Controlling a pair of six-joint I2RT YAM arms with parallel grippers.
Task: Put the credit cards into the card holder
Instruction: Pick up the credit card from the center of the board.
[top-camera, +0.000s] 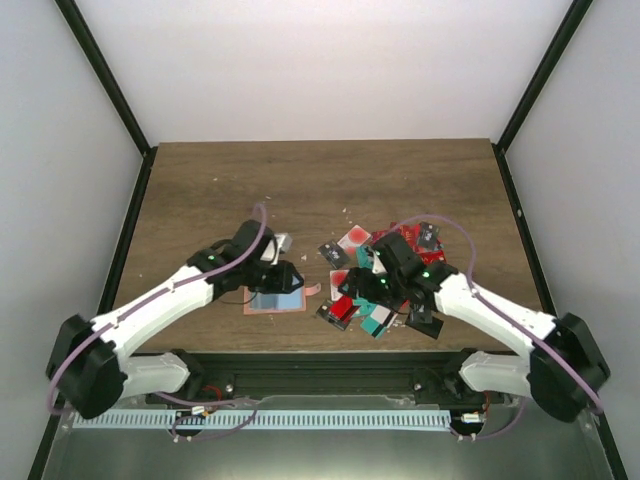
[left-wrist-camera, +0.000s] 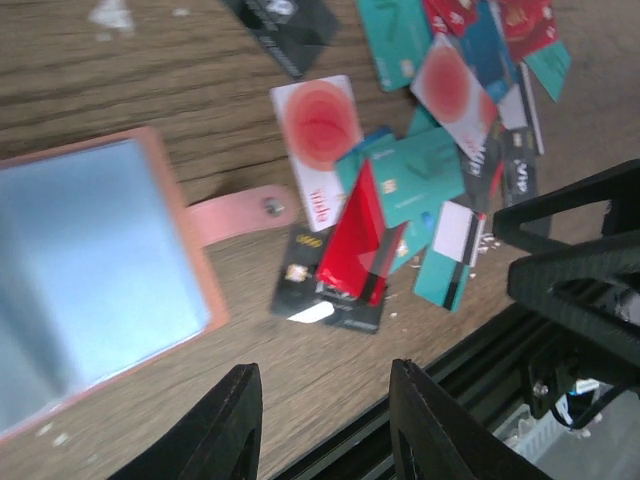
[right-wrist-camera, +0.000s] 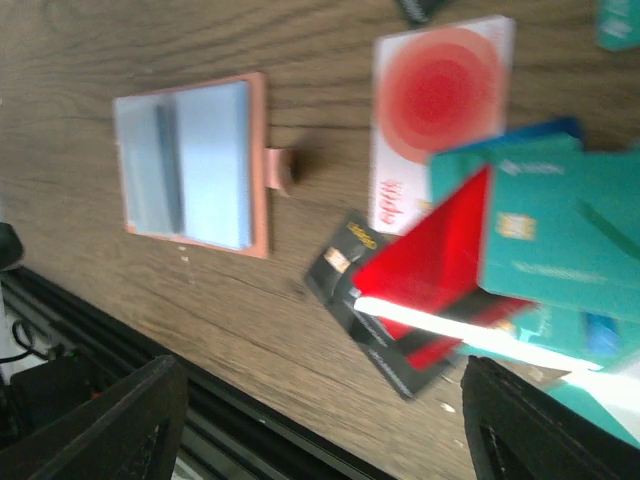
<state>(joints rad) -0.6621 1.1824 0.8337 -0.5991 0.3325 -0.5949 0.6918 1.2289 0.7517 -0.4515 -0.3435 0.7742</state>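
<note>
The card holder (top-camera: 275, 303) lies open and flat near the table's front edge, its clear bluish pockets (left-wrist-camera: 90, 290) facing up and its strap tab (left-wrist-camera: 235, 215) pointing toward the cards. The credit cards (top-camera: 352, 238) lie in a loose overlapping heap to its right. A tilted red card (left-wrist-camera: 360, 240) rests over a black card (left-wrist-camera: 318, 288), beside a white card with a red disc (right-wrist-camera: 440, 110) and teal cards (right-wrist-camera: 550, 230). My left gripper (left-wrist-camera: 325, 430) hovers open over bare wood between holder and heap. My right gripper (right-wrist-camera: 335, 430) stands wide open above the heap's near edge, nothing between its fingers.
The table's front edge with a black rail (right-wrist-camera: 150, 350) runs just under both grippers. The two grippers hang close together; the right gripper's black frame (left-wrist-camera: 580, 270) shows in the left wrist view. Small white specks (top-camera: 346, 211) dot the wood behind the cards.
</note>
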